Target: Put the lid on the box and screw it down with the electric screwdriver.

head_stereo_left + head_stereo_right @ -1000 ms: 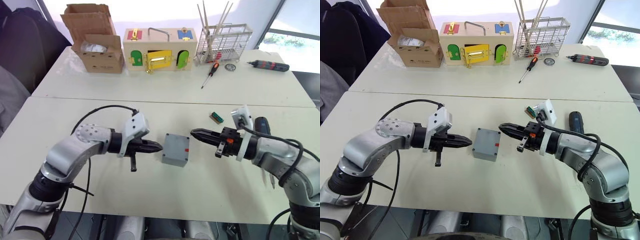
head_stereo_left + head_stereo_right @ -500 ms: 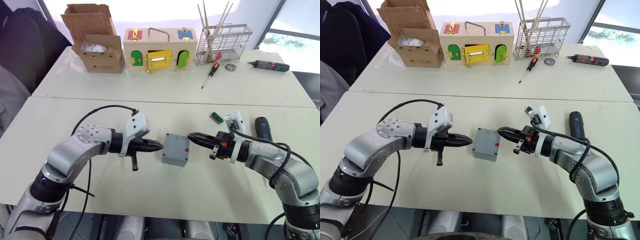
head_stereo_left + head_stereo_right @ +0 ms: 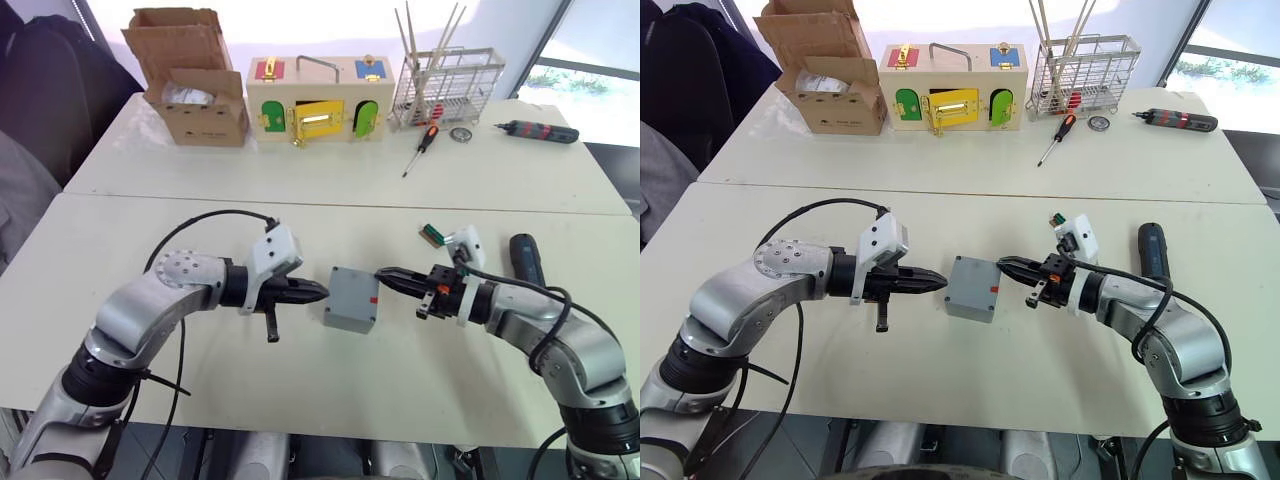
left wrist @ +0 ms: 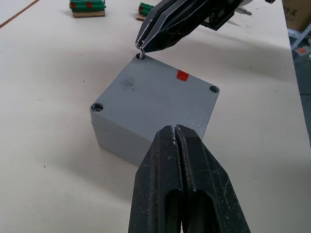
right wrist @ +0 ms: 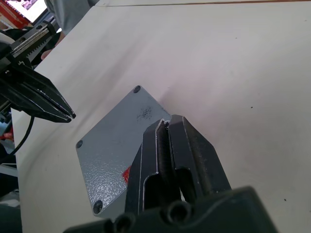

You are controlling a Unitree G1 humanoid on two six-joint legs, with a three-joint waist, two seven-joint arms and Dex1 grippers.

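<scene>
The grey box point(image 3: 345, 318) stands mid-table with the lid point(image 4: 160, 92) lying flat on it. The lid shows corner screw holes and a small red mark. My left gripper point(image 3: 322, 292) is shut and empty, its tip just off the box's left side. From the right, my right gripper point(image 3: 380, 274) is shut on a small screw. Its tip rests at a corner screw hole of the lid point(image 4: 141, 47). The thick black electric screwdriver point(image 3: 525, 258) lies on the table beyond my right forearm.
Along the far table stand a cardboard carton point(image 3: 190, 90), a wooden box with coloured doors point(image 3: 315, 100) and a wire rack point(image 3: 445, 90). An orange-and-black screwdriver point(image 3: 420, 148) and a slim red-banded driver point(image 3: 535, 130) lie there too. A small green part point(image 3: 432, 234) sits near my right wrist.
My right gripper has moved down, and its tip now meets the lid's corner. My left gripper has hardly moved.
</scene>
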